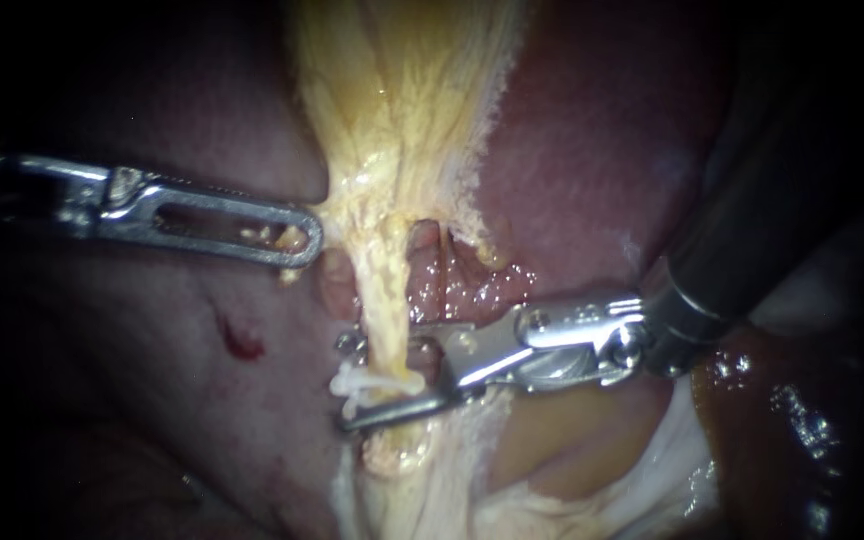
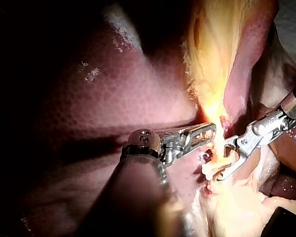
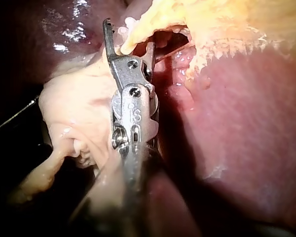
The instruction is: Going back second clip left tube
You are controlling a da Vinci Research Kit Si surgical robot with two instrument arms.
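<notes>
A pale yellow tube runs down from the fatty yellow tissue above it. A white clip sits across the tube low down. My right instrument comes in from the right; its jaws stand open on either side of the tube at the clip, with a gap showing. In the right wrist view the right instrument shows the same spread jaws around the yellow strand. My left instrument has its slotted jaws shut on the yellow tissue's left edge, also seen in the left wrist view.
The reddish liver lies behind and around the tube, with a small red spot on its left. A pinkish stump of tissue sits just right of the tube. Pale fatty tissue lies below.
</notes>
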